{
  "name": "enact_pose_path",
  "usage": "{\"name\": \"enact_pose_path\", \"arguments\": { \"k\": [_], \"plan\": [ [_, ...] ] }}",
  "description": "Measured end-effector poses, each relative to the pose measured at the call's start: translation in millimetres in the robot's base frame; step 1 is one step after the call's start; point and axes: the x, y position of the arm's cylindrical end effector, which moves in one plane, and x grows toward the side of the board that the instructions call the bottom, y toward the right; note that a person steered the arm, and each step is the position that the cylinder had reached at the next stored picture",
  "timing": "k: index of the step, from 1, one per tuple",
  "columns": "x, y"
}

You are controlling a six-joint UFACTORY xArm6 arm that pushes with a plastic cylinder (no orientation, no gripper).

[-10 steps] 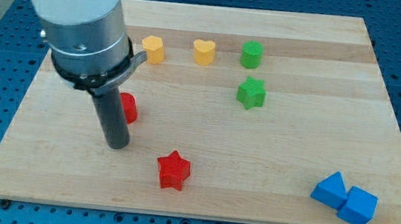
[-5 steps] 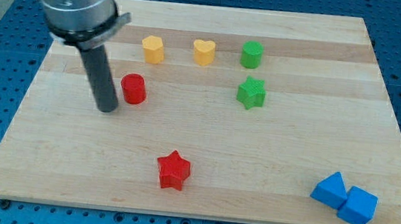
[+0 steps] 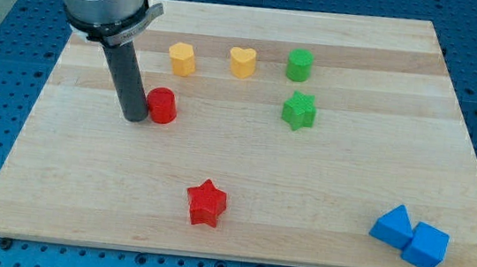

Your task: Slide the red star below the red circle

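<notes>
The red star [image 3: 206,203] lies near the view's bottom, a little left of centre. The red circle [image 3: 162,105] stands up and to the left of it, in the board's left half. My tip [image 3: 134,116] rests on the board right against the red circle's left side. The star is well apart from my tip, down and to the right of it.
A yellow hexagon [image 3: 181,58] and a yellow heart [image 3: 242,62] sit near the view's top, with a green circle [image 3: 298,65] and a green star [image 3: 299,110] to their right. Two blue blocks [image 3: 409,238] lie at the bottom right. The wooden board [image 3: 369,156] ends close below the star.
My tip has moved toward the view's top and slightly left, from below the red circle to its left side. The red circle has moved toward the view's top and slightly right; the other blocks have stayed in place.
</notes>
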Motion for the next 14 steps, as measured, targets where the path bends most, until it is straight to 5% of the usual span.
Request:
{"name": "enact_pose_path", "arguments": {
  "k": [7, 9, 11, 12, 14],
  "plan": [
    [1.1, 2.5],
    [84.6, -60.6],
    [172.3, -9.1],
    [173.1, 11.9],
    [173.3, 166.7]
  ]
}}
